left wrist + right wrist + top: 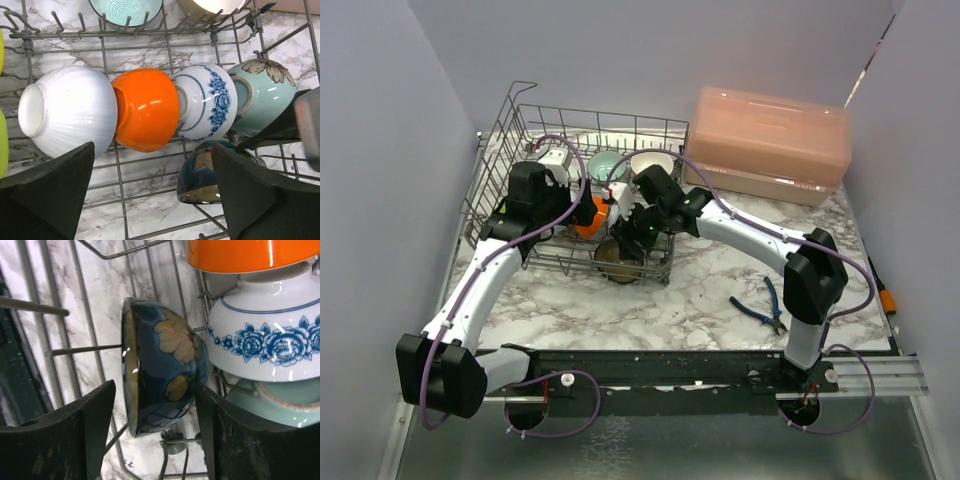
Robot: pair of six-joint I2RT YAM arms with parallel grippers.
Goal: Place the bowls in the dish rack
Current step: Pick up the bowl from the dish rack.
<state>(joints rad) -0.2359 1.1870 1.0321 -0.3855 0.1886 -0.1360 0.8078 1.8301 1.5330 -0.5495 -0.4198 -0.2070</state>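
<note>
**Right wrist view: dark blue bowl (pixel 160 370) in dish rack (pixel 75 350)**

It stands on edge. The right gripper (pixel 155 389) has open jaws, one each side of it. The left gripper (pixel 152 150), over the rack, is wide open and empty.

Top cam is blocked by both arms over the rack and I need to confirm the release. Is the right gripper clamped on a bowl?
Observer: No. In the right wrist view, the right gripper has its jaws open around the dark blue bowl, with a gap showing on the rim side.
Operator: Is the bowl seated?
Observer: It stands on edge on the dish rack wires.
Operator: Neighbours?
Observer: The blue-patterned white bowl is close beside it, between the orange bowl and the pale teal bowl.
Operator: Left gripper?
Observer: The left gripper is open and empty, over that row, which has a white ribbed bowl at its end.
</note>
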